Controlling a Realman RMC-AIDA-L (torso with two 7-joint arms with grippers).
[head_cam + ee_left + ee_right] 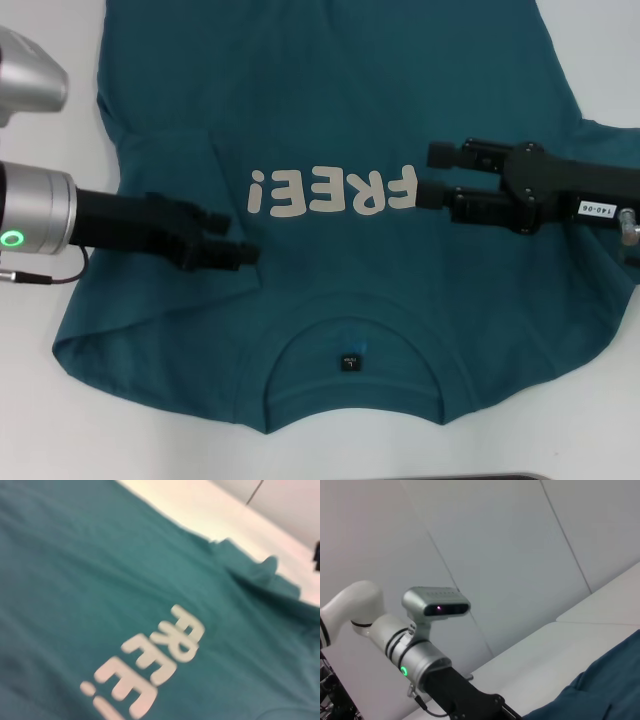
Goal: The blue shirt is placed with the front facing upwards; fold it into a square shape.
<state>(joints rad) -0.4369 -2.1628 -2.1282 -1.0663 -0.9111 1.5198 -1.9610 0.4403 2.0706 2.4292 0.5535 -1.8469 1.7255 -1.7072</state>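
the shirt (pixel 330 130) lies flat and face up on the white table (pixel 60 440), spread over most of it. its collar (pixel 352 345) sits at the robot's edge of the table with the small black label (pixel 349 361) inside it, and the body runs away from the robot, so the long axis goes from near to far. seen from the head view the "free!" lettering (pixel 332 192) reads upside down, running across the chest just beyond the collar. the left sleeve is folded in over the shirt's front and the right one lies out on the table.

the left gripper (pixel 228 238) comes in from the left side and hovers over the chest, just left of the lettering and a little nearer the collar. its two black fingers (pixel 238 252) stand partly open with a gap between them, holding nothing; no cloth is pinched.

the right gripper (pixel 432 175) comes in from the right side, its tips just beside the "f" end of the lettering. its fingers (pixel 450 154) stand apart, spread wide, with bare shirt showing between them, gripping nothing.

in the left wrist view the lettering (pixel 145 672) and a rumpled shirt edge (pixel 260 572) show against the table (pixel 200 510). the right wrist view shows the left arm (pixel 415 655) and a corner of the shirt (pixel 600 690).
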